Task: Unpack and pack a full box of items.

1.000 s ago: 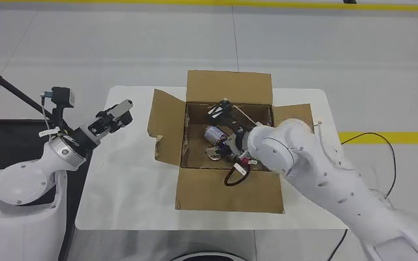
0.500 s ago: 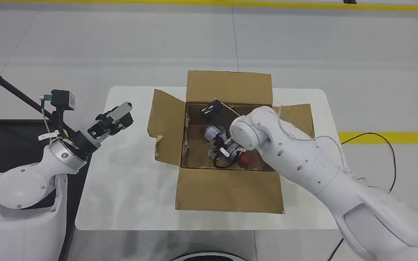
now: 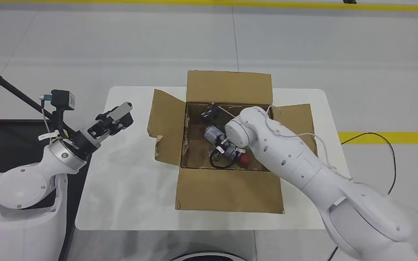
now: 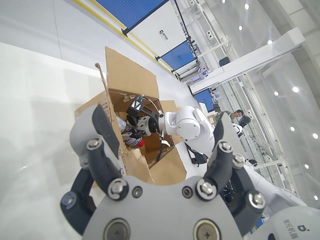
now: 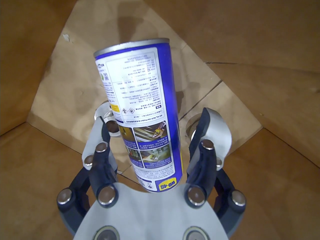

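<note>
White table (image 3: 124, 196) at far left: our left gripper (image 3: 125, 112) hangs above it, jaws spread wide, nothing in them. We judge it parked clear of the work. Centre: cardboard box (image 3: 228, 190), flaps folded outward so we can come in from above. Blue spray can (image 5: 142, 116) lies inside. Our right gripper (image 5: 155, 117) sits down in the box, jaws open, one finger either side of the can with a gap showing. We judge it is straddling the can, not yet clamped, lined up to lift it out.
</note>
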Controlling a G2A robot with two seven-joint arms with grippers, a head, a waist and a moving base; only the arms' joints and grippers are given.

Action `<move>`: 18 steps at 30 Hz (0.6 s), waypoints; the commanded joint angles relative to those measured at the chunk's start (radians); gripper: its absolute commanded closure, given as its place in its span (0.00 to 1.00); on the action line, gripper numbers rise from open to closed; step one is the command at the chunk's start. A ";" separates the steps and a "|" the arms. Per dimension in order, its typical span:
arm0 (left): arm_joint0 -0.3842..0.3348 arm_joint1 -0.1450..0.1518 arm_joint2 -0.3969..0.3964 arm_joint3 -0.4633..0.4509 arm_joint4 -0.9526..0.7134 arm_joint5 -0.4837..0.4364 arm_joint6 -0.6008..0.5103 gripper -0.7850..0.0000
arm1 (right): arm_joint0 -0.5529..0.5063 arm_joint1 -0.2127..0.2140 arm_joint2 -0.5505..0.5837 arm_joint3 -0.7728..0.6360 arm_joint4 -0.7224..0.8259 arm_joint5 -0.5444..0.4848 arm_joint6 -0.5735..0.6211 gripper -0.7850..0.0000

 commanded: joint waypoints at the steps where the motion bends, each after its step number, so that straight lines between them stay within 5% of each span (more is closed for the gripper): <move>1: 0.000 0.000 0.000 0.000 0.000 0.000 0.000 0.00 | -0.001 -0.008 0.001 0.017 0.001 -0.011 0.009 0.16; 7: 0.000 0.000 0.000 0.000 0.000 0.000 0.000 0.00 | -0.007 -0.026 0.008 0.051 -0.004 -0.033 0.016 0.18; 16: 0.000 0.000 0.000 0.000 0.000 0.000 0.000 0.00 | -0.010 -0.043 0.028 0.073 -0.024 -0.049 0.027 0.94; 18: 0.000 0.000 0.000 0.000 0.000 0.000 0.000 0.00 | -0.010 -0.044 0.036 0.067 -0.030 -0.054 0.029 1.00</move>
